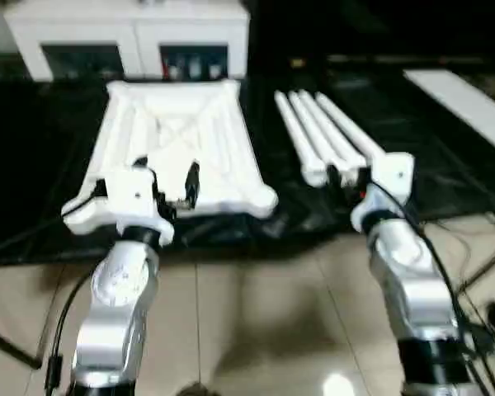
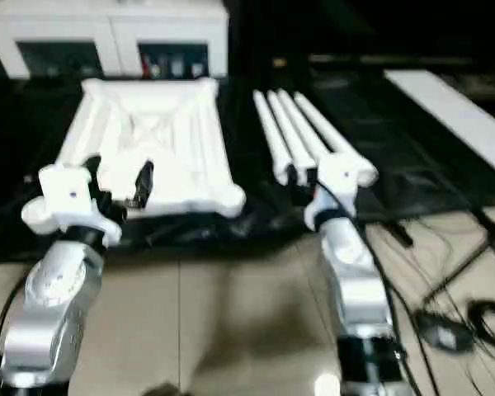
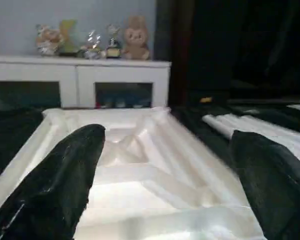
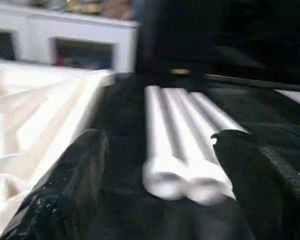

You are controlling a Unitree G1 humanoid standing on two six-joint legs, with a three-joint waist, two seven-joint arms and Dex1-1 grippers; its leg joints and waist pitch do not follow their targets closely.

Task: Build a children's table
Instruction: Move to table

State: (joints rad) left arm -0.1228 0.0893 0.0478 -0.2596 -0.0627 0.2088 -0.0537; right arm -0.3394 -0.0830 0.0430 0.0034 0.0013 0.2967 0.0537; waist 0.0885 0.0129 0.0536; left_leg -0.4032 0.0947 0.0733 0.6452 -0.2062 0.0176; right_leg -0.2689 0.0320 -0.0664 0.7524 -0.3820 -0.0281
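Both my arms reach forward, jaws wide and empty: left gripper (image 1: 165,186) over the tabletop's (image 1: 181,132) near edge. Right gripper (image 1: 346,177) hovers at the near ends of four legs (image 1: 322,132) on the black bench (image 1: 445,173).

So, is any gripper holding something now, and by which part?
Nothing is held. The left gripper is open before the table top; the right gripper is open before the legs.

table top (image 1: 177,153) white | legs (image 1: 322,136) white | table cover (image 1: 41,165) black
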